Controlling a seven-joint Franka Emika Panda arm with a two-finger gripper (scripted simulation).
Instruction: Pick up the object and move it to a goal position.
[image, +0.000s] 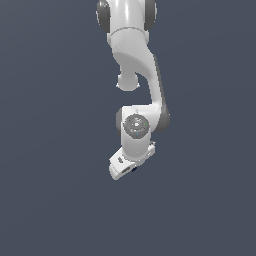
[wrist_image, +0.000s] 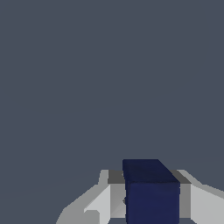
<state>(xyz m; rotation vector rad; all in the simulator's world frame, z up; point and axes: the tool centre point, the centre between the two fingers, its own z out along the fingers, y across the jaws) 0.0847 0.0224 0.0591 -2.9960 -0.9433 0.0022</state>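
The object is a dark navy blue cube (wrist_image: 151, 192). In the wrist view it sits between my two pale fingers (wrist_image: 101, 199), which press against its sides. In the exterior view only a small dark speck of the cube (image: 134, 169) shows under the white hand, where my gripper (image: 131, 171) is shut on it. The white arm hangs down from the top of the exterior view with the hand tilted towards the exterior view's left. The cube is held above the flat grey-blue surface.
The flat grey-blue surface (image: 60, 200) fills both views. No other object or marker shows in either view.
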